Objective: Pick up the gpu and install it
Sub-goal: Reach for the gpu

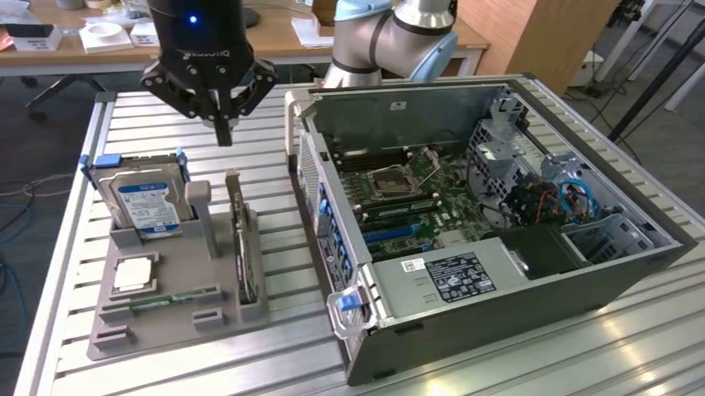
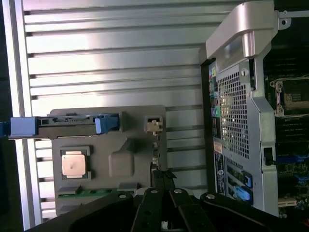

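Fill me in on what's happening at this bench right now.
A robot arm's gripper hangs over the slatted table, above a grey parts holder, and carries nothing. The gpu stands on edge in a slot of that holder, untouched, near a hard drive, a processor chip and a memory stick. On the exterior view's right lies the open computer case, its motherboard exposed; the gpu is not yet in it.

I log a wooden desk (image 1: 276, 45) behind the slatted metal table (image 1: 144, 124). Dark floor (image 1: 33, 157) around it, wooden cabinet (image 1: 529, 33) beyond.
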`<state>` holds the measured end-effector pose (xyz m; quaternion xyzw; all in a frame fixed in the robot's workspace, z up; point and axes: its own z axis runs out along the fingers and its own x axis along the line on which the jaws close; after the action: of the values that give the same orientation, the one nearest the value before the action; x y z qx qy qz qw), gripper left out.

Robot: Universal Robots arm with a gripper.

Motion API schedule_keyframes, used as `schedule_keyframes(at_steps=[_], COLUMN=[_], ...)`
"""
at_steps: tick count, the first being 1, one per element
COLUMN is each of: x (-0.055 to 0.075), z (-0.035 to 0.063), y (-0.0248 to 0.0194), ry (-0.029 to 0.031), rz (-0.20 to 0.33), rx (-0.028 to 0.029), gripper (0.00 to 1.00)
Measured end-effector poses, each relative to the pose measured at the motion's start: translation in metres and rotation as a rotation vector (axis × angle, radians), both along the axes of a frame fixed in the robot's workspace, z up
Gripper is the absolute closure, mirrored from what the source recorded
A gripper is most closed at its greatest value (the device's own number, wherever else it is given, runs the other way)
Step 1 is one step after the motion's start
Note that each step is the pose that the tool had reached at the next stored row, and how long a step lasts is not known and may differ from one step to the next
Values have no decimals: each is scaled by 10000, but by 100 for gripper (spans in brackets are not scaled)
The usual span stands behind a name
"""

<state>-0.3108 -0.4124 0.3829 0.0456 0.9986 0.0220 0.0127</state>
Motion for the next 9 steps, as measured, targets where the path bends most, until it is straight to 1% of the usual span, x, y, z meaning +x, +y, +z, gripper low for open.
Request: schedule_keyframes(at_steps=[2,9], x=[-8,-40], z=[0,-2], y=[-37,-146], ry=[1,1], rz=[-1,-1], rx=[0,0], gripper=[90,90])
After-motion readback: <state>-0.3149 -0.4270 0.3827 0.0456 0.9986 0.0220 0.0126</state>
